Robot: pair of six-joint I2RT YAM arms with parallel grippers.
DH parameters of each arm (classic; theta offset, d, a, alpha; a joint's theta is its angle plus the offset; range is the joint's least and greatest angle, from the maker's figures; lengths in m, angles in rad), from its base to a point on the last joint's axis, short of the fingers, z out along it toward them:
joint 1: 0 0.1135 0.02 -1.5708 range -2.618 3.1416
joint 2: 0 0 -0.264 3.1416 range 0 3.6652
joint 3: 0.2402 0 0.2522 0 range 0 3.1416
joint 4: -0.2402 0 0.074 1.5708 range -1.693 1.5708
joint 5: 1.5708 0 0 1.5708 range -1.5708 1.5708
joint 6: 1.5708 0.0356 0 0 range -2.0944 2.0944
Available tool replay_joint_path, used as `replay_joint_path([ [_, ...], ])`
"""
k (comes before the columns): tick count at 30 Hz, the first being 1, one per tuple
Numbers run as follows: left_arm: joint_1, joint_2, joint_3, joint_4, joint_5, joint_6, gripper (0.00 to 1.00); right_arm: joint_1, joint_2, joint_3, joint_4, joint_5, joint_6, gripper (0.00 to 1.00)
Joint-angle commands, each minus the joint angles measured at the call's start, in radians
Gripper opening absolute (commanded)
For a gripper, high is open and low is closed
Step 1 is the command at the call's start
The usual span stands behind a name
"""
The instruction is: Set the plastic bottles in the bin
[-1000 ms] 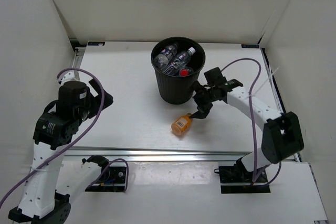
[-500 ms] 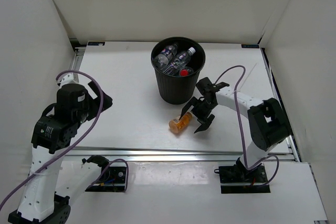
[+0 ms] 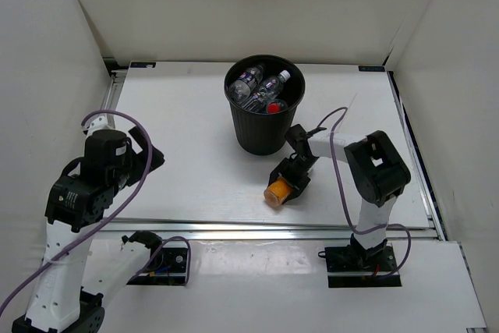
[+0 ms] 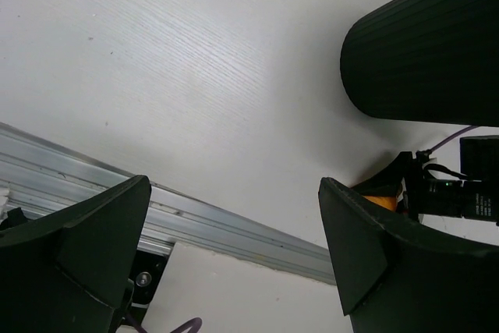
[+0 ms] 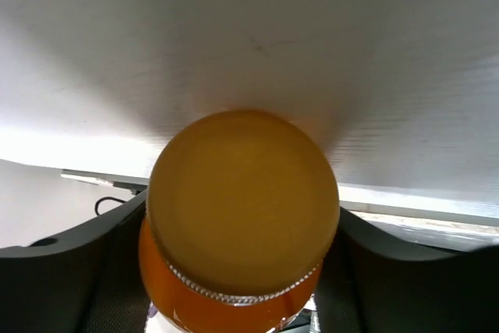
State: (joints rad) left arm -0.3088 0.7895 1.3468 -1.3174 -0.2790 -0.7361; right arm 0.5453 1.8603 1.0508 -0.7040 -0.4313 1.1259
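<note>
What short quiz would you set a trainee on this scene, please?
1. True or false: the stubby orange plastic bottle already lies inside the round black plastic bin.
2. Which arm's fingers flank the orange bottle? A) left B) right C) neither
3. Fill in the gap: the left gripper, well away from the bottle, has its jaws ____.

Key
1. False. It is on the table in front of the bin.
2. B. The right gripper is closed around it.
3. Open.
</note>
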Motion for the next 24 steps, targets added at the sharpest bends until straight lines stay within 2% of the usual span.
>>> replay_joint_path([
  [1, 0.002, -0.022, 0.015, -0.031, -0.032, -0.009, 1.00, 0.004, -0.033, -0.001, -0.011, -0.018, -0.003, 0.50],
  [4, 0.002, -0.022, 0.015, -0.031, -0.032, -0.019, 1.00, 0.004, -0.096, -0.037, -0.052, -0.018, -0.003, 0.35],
  [8, 0.002, -0.032, 0.015, -0.031, -0.042, -0.028, 1.00, 0.016, -0.245, -0.071, -0.144, -0.055, 0.021, 0.29],
  [11, 0.002, -0.032, 0.005, -0.031, -0.042, -0.028, 1.00, 0.054, -0.441, 0.033, -0.315, -0.017, 0.066, 0.24],
  [13, 0.002, -0.032, -0.004, -0.031, -0.042, -0.028, 1.00, 0.067, -0.510, 0.130, -0.371, 0.041, 0.077, 0.20],
  [14, 0.002, -0.032, -0.014, -0.020, -0.051, -0.028, 1.00, 0.067, -0.535, 0.256, -0.394, 0.084, 0.090, 0.19],
  [15, 0.002, -0.032, -0.014, -0.020, -0.051, -0.028, 1.00, 0.067, -0.571, 0.325, -0.394, 0.185, 0.075, 0.19],
  [17, 0.002, -0.032, -0.023, 0.016, -0.042, -0.028, 1.00, 0.056, -0.572, 0.472, -0.394, 0.287, 0.032, 0.19],
  [18, 0.002, -0.032, -0.047, 0.029, -0.042, -0.028, 1.00, 0.047, -0.532, 0.627, -0.378, 0.322, 0.000, 0.21],
  [20, 0.002, -0.032, -0.064, 0.049, -0.029, -0.019, 1.00, 0.006, -0.445, 0.800, -0.377, 0.365, -0.118, 0.24],
  [21, 0.002, -0.032, -0.074, 0.061, -0.020, -0.019, 1.00, -0.013, -0.334, 0.978, -0.377, 0.365, -0.158, 0.26],
  [24, 0.002, -0.032, -0.113, 0.081, -0.011, -0.007, 1.00, -0.060, -0.101, 1.229, -0.397, 0.293, -0.254, 0.32],
])
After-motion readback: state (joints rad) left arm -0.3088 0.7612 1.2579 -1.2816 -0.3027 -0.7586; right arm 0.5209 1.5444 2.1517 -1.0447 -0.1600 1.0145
